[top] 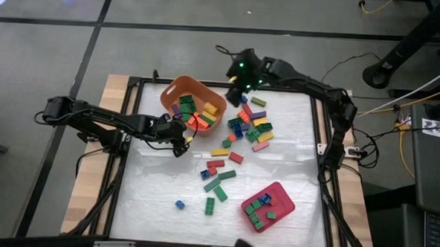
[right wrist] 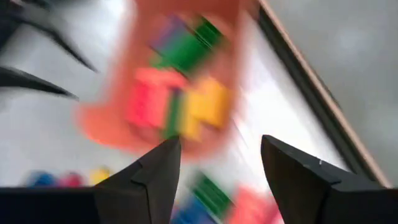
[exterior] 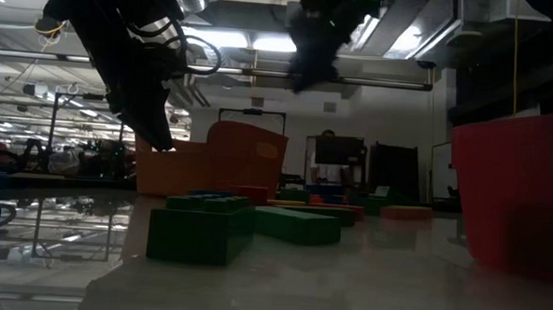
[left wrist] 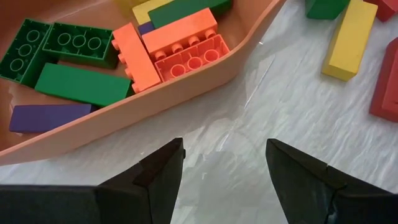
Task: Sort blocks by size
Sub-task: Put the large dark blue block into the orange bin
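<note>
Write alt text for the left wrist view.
The left gripper hangs open and empty over bare white table, just outside the orange tub. The tub holds green, orange, yellow and purple blocks; a long yellow block lies loose on the table beyond.

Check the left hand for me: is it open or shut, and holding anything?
Open and empty. The left hand shows bare table between its fingers, just outside the orange tub.

Two black jointed arms; right wrist [top: 246, 69] glows green.
</note>
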Available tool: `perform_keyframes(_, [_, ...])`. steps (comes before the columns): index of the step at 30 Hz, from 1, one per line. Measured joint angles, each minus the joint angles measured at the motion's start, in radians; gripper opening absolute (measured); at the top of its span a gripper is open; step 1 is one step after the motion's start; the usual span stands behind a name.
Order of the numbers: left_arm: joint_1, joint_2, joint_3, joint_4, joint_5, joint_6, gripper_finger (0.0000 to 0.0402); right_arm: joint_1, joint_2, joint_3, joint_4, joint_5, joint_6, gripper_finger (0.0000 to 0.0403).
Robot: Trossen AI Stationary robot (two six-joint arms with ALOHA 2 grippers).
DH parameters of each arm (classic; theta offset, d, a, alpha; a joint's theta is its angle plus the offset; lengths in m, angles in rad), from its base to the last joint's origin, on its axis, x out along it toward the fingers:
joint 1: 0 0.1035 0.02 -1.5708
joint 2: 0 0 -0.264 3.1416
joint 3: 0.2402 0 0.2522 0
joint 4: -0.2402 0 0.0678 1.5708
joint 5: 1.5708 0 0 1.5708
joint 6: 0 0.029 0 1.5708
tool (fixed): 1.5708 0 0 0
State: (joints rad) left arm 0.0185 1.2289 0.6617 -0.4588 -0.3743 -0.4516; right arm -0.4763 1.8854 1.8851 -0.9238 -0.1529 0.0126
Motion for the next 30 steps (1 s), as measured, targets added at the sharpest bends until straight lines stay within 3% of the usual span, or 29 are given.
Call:
perform_keyframes(6, [0.000, 0.000, 0.000, 0.000, 0.000, 0.000, 0.0217, -0.108, 0.014, -0.045, -0.186, 0.146, -0.192, 0.0207])
perform_keyframes(17, [0.000, 0.000, 0.000, 0.000, 0.000, 0.003, 0.0217, -0.246, 0.015, -0.268, -0.042, 0.109, -0.283, 0.0205])
perform_keyframes(30, [0.000, 0.000, 0.000, 0.001, 0.000, 0.002, 0.0217, -0.257, 0.016, -0.449, 0.122, 0.113, -0.306, 0.0205])
